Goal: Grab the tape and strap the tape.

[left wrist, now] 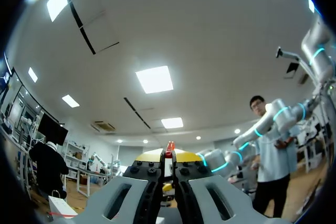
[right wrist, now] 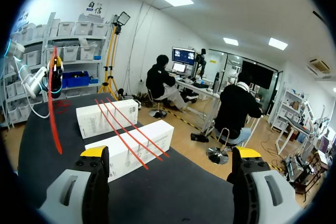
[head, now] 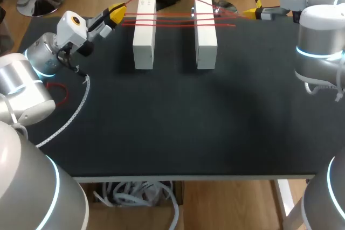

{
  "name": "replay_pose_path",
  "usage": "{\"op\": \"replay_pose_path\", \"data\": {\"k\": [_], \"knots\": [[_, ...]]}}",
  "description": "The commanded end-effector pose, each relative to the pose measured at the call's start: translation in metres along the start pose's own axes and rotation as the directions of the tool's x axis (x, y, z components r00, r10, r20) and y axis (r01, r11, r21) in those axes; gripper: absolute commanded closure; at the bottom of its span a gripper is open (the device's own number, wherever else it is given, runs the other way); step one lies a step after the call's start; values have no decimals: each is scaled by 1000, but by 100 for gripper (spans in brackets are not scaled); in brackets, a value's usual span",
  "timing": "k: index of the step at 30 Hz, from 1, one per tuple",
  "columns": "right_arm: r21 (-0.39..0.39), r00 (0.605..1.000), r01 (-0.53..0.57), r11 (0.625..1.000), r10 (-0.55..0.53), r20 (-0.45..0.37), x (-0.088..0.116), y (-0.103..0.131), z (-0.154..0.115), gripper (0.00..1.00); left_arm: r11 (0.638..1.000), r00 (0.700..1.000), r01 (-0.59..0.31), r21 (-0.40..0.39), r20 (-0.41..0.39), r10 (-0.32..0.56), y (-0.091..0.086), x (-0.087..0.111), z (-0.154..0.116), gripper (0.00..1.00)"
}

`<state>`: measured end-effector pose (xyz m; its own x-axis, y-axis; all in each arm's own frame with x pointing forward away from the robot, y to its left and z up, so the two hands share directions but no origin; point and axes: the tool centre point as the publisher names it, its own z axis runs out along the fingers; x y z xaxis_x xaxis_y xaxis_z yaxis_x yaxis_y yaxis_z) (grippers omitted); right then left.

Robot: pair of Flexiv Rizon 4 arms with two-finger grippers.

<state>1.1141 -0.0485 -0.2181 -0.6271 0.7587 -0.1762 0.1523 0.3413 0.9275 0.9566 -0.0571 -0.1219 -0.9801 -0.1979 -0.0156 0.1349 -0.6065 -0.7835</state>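
**Head view.**
- Item: red tape [head: 172,19], thin and cord-like. I count three near-level strands lying across the tops of two white boxes, plus one arc over the far ends.
- The left box [head: 144,30] and right box [head: 205,30] stand parallel at the far side of the black table [head: 172,127].
- My left gripper [head: 116,13] sits just beside the left box's far end, where the strands run in.
- My right gripper [head: 253,11] is at the far right edge. I cannot make out from here whether the tape reaches it.
- Also present: a white strip [head: 81,100] curving across the table on the left, and a red loop [head: 58,91] partly hidden by my left arm. I cannot tell whether the loop is the same tape.

**Left wrist view.**
- The left gripper [left wrist: 169,156] has its fingers pressed together, with a short red stub of tape [left wrist: 170,146] pinched between them.
- The camera points at the ceiling, so little of the boxes is in view, just part of one at the lower left edge.

**Right wrist view.**
- The right gripper [right wrist: 170,153] has its fingers spread wide with nothing between them.
- Ahead lie both boxes, the near one [right wrist: 131,153] and the far one [right wrist: 92,119], with tape [right wrist: 122,134] running slantwise across both tops.
- Another strand hangs in a curve from my left arm at the table's far end. Its lower end is hard to follow.
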Motion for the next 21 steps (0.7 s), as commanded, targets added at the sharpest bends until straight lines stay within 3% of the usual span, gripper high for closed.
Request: {"op": "replay_pose_path", "data": {"k": [1, 21], "knots": [[0, 1000, 0, 1000, 0, -2, 0, 0, 0, 0, 999, 1000, 0, -33, 11, 1, -1, 2, -2, 100], [0, 1000, 0, 1000, 0, -2, 0, 0, 0, 0, 999, 1000, 0, -33, 11, 1, -1, 2, -2, 100]]}}
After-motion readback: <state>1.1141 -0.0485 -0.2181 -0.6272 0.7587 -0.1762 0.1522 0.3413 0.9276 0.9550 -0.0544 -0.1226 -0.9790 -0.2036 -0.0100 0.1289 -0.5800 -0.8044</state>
